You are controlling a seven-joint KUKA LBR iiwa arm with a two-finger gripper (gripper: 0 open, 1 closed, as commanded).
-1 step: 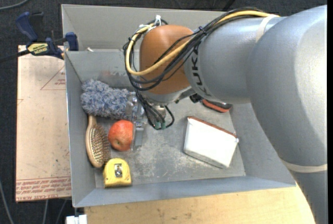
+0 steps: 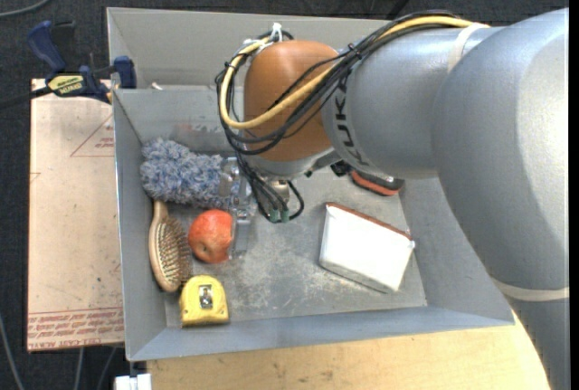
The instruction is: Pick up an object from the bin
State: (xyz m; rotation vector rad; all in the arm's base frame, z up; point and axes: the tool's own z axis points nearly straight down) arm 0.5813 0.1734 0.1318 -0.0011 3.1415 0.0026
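We see the arm reaching into the grey bin point(image 2: 271, 325) from the right, its orange cover and looped cables hanging over the bin's back half; the tool point(image 2: 241, 214) sits low in the left half, just beside the right edge of a red-orange apple point(image 2: 210, 237) and just below a blue-grey fuzzy duster point(image 2: 179, 173); we cannot tell whether the tool is open or closed, nor whether it touches the apple; nothing visibly sits in its grip. A wooden hairbrush point(image 2: 167, 254) lies against the apple's left side; a yellow tape measure point(image 2: 204, 301) rests near the front wall; a white box point(image 2: 365, 249) lies well apart to the right; an orange-handled item point(image 2: 375, 184) peeks out from under the arm.
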